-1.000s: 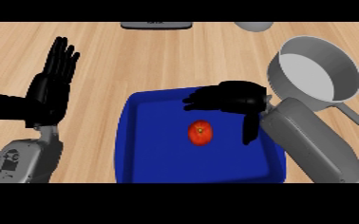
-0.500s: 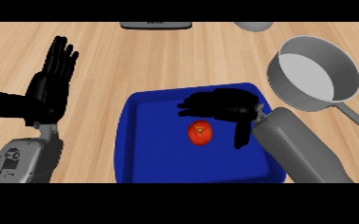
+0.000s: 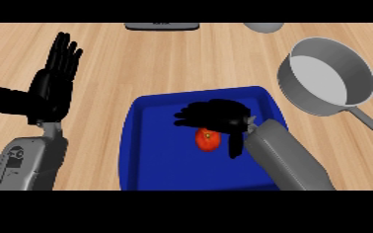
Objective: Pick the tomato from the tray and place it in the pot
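A red tomato [image 3: 207,140] lies near the middle of the blue tray [image 3: 157,153]. My right hand [image 3: 215,116] hovers over the tomato's far side, fingers spread toward the left and thumb hanging down at the tomato's right; it holds nothing. The grey pot [image 3: 328,76] stands to the right of the tray, its handle running off toward the lower right. My left hand [image 3: 55,81] rests open at the left edge, fingers up.
A dark flat object [image 3: 162,25] and a grey rounded object [image 3: 264,26] sit at the counter's far edge. The wooden counter [image 3: 182,59] lies bare between the tray and those objects.
My right hand has moved down and left over the tray, closing in above the tomato. The tomato and pot have not moved; my left hand has shifted slightly.
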